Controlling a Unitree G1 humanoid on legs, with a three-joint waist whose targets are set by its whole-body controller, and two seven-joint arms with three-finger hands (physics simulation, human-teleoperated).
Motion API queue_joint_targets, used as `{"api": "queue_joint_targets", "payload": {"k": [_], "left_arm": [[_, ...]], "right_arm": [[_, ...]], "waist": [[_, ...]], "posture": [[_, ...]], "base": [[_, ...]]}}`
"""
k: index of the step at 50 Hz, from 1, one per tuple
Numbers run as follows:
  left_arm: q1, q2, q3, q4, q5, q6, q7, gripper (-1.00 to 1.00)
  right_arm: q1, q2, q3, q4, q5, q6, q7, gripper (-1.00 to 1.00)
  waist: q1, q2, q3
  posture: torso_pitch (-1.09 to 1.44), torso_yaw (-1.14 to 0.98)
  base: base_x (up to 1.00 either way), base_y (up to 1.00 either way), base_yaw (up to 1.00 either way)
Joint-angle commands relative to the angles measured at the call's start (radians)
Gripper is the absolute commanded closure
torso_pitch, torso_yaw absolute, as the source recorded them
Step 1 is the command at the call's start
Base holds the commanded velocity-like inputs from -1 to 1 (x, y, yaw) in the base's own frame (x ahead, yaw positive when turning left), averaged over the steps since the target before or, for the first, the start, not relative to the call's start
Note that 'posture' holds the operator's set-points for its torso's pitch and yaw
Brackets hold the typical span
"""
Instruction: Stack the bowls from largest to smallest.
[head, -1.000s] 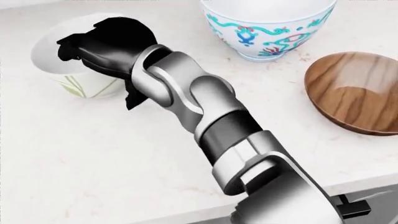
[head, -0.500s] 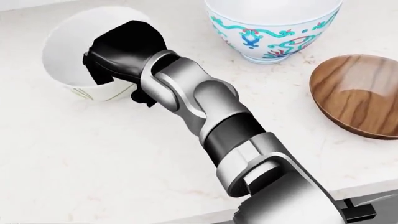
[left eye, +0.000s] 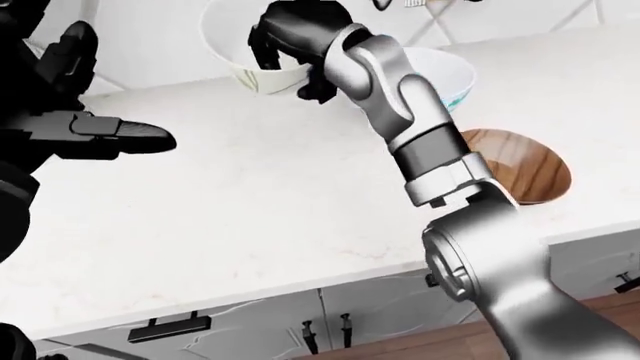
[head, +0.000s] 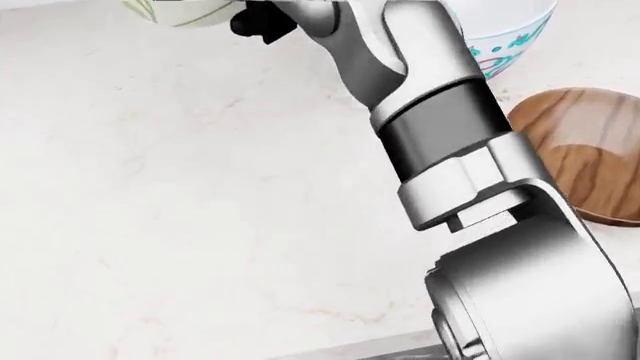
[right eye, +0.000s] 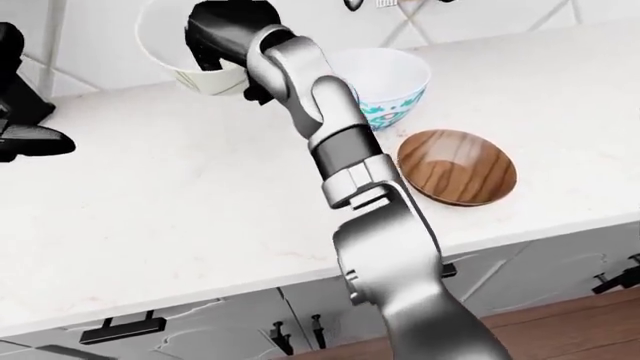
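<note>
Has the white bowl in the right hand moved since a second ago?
Yes. The white bowl rose toward the head view's top edge, while the wooden bowl stayed put.

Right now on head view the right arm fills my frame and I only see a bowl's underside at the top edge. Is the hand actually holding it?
Observer: Yes. In the right-eye view the right hand has its fingers closed over the rim of the white bowl, some inside and one underneath.
Operator: Bowl down or up?
Observer: It looks clear of the counter, tilted with its mouth toward the camera.
Operator: Left hand?
Observer: The left hand is open and empty, over the counter at the left edge of the left-eye view.
</note>
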Motion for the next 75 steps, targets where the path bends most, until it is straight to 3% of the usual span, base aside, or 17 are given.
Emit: {"api": "queue_joint_targets", "payload": {"k": [1, 11, 19, 24, 40, 44, 62, 75], "left_arm": [[-0.033, 0.013, 0.028, -0.025, -0.008, -0.032, 0.005, -1.0], [-0.035, 0.005, -0.003, -0.045, -0.008, -0.047, 0.009, -1.0], [-0.05, -0.002, -0.014, -0.052, 0.011, -0.036, 0.004, -1.0], [-0.06, -0.008, -0.012, -0.069, -0.013, 0.004, 0.026, -1.0], [-0.077, 0.014, 0.003, -0.059, -0.045, 0.023, 0.051, -1.0], [-0.072, 0.014, -0.008, -0.061, -0.046, 0.017, 0.058, -1.0], [-0.042, 0.053, 0.034, -0.064, -0.089, 0.009, 0.041, -1.0], [-0.021, 0.046, 0.018, -0.055, -0.071, -0.033, 0.041, -1.0]], "right_arm": [[-0.071, -0.033, -0.027, -0.049, 0.027, 0.016, 0.004, 1.0], [-0.171, -0.179, -0.064, 0.021, 0.067, 0.014, 0.063, 1.0], [-0.177, -0.26, -0.083, 0.01, 0.099, 0.025, 0.137, 1.0], [-0.159, -0.289, -0.087, 0.003, 0.107, 0.023, 0.147, 1.0], [-0.123, -0.315, -0.089, 0.049, 0.111, 0.011, 0.219, 1.0], [-0.114, -0.307, -0.087, 0.085, 0.128, -0.004, 0.23, 1.0], [-0.117, -0.287, -0.056, 0.195, 0.094, 0.052, 0.239, 1.0], [-0.073, -0.282, -0.046, 0.211, 0.013, 0.155, 0.241, 1.0]], "waist": [[-0.003, 0.008, -0.04], [-0.02, -0.002, -0.039], [-0.043, -0.003, -0.037], [-0.055, -0.003, -0.054], [-0.076, 0.015, -0.151], [-0.078, 0.019, -0.166], [-0.081, 0.03, -0.184], [-0.08, 0.033, -0.192]], "posture": [[-0.03, 0.0], [-0.03, -0.05], [-0.03, -0.09], [-0.07, -0.09], [-0.22, -0.09], [-0.22, -0.09], [-0.22, -0.09], [-0.22, -0.09]], "base": [[0.0, 0.0, 0.0], [0.0, 0.0, 0.0], [0.0, 0.0, 0.0], [0.0, 0.0, 0.0], [0.0, 0.0, 0.0], [0.0, 0.0, 0.0], [0.0, 0.0, 0.0], [0.0, 0.0, 0.0]]}}
